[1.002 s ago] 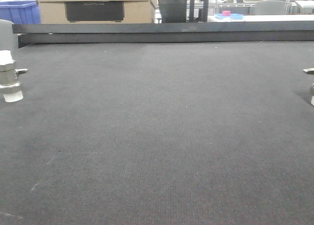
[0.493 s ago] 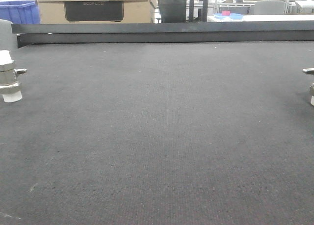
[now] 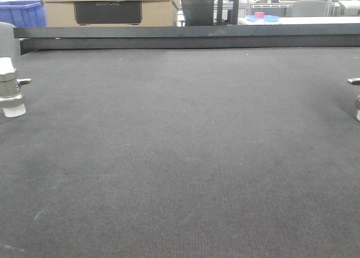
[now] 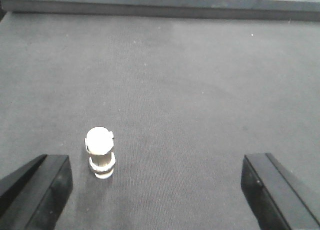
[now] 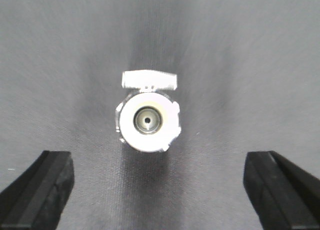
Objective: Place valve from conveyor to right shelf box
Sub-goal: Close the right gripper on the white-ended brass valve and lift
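Note:
The conveyor (image 3: 185, 157) is a wide dark woven belt filling the front view. A silver and white valve (image 3: 10, 88) stands upright at its left edge. Another valve (image 3: 356, 98) is cut off by the right edge. In the left wrist view a valve (image 4: 100, 152) stands ahead of my open left gripper (image 4: 155, 195), close to the left finger (image 4: 35, 190) and apart from it. From above, the right wrist view shows a valve (image 5: 149, 121) ahead of my open right gripper (image 5: 159, 192), centred between the fingers. The shelf and its box are out of view.
A low black rail (image 3: 185, 37) closes the belt's far side. Behind it stand a cardboard box (image 3: 107, 5), a blue crate (image 3: 21, 13) and a white table (image 3: 298, 20) with small items.
The left valve has crept very slightly leftwards in the front view. Nothing else differs.

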`<state>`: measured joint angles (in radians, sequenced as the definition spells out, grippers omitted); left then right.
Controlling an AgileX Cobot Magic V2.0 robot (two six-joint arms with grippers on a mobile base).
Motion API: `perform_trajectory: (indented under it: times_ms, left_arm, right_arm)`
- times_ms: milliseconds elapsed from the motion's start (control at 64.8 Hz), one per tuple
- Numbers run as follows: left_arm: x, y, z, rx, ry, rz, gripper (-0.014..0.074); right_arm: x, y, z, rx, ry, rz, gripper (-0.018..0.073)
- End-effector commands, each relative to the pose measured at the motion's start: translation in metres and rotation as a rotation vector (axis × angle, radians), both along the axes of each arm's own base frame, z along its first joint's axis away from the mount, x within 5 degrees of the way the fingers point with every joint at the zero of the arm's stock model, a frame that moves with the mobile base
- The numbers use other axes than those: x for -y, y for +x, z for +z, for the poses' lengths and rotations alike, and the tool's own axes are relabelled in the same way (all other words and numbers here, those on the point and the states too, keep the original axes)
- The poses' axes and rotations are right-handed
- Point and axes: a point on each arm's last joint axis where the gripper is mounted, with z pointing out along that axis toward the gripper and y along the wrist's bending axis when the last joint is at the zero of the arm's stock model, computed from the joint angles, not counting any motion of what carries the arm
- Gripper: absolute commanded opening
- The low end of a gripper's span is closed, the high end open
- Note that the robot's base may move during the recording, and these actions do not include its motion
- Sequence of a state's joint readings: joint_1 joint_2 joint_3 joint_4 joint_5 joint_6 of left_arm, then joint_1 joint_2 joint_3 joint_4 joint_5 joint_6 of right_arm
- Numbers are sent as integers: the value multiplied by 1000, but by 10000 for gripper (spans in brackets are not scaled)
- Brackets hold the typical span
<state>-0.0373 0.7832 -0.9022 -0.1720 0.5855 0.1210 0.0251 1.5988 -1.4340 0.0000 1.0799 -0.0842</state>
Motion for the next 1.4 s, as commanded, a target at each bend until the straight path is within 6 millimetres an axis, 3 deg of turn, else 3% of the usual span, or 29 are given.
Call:
perform_trajectory:
  times_ms: [0, 308, 401, 509, 586, 648, 694, 864, 1049, 1172, 1388]
  left_arm:
    - [2, -1, 1, -9, -8, -10, 580]
    - [2, -1, 0, -27, -7, -13, 580]
    - [2, -2, 0, -28, -7, -13, 580]
    - [2, 0, -2, -41, -6, -14, 580]
    - [2, 3, 0, -64, -4, -18, 580]
    - [3, 8, 3, -100, 1, -25, 580]
    - [3, 12, 6, -127, 13, -28, 580]
    - [-1, 44, 23, -241, 79, -17, 580]
    - [-24, 100, 28, -457, 71, 56, 580]
    - [-42, 140, 19, -546, 75, 85, 580]
    - [-48, 204, -18, -644, 114, 41, 580]
  right_arm:
    - [3, 14, -17, -24, -14, -4, 570]
    - [2, 41, -61, -80, -15, -2, 568]
    - [2, 44, -68, -100, -15, -2, 503]
    - [2, 45, -73, -117, -15, -2, 278]
    - [2, 44, -73, -124, -16, -2, 3]
    - [2, 44, -72, -124, -16, -2, -162]
    - [2, 43, -71, -120, -17, -2, -158]
    - [1, 34, -54, -80, -11, -1, -158]
    - [-2, -2, -27, 39, 47, -13, -158]
    - [-4, -31, -14, 114, 75, -19, -158]
    - [-5, -71, -1, 192, 112, -25, -159]
